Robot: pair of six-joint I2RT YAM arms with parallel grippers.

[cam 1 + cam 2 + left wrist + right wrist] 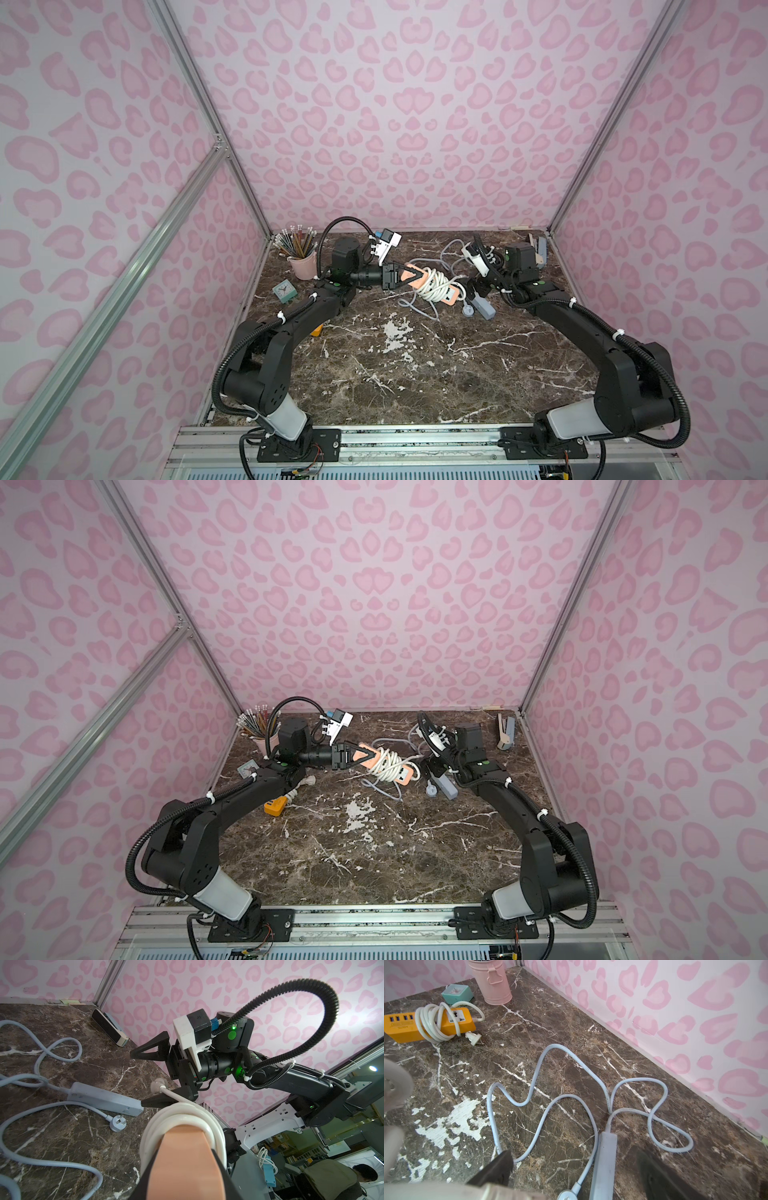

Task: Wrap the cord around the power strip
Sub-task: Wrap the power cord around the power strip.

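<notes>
Three oblong plastic power strips are shown on a glossy brown marble-patterned tabletop (415, 374) veined with white. A salmon-pink power strip (187, 1157), bound in several loops of smooth round white cord (187, 1113), is held at the far middle of the tabletop. One end is clamped in the left pincer (409, 276), whose arm is bent at the elbow with the wrist levelled sideways. The right pincer (137, 1079) is pointed past the strip's free end, its two black triangular fingers (153, 1103) spread apart, with the cord's white plug (159, 1084) just beside one. A pale grey-blue strip (104, 1099) is laid flat, its grey-blue cord (542, 1076) loose in curves. A cord-wrapped orange strip (402, 1026) is set near the left edge.
</notes>
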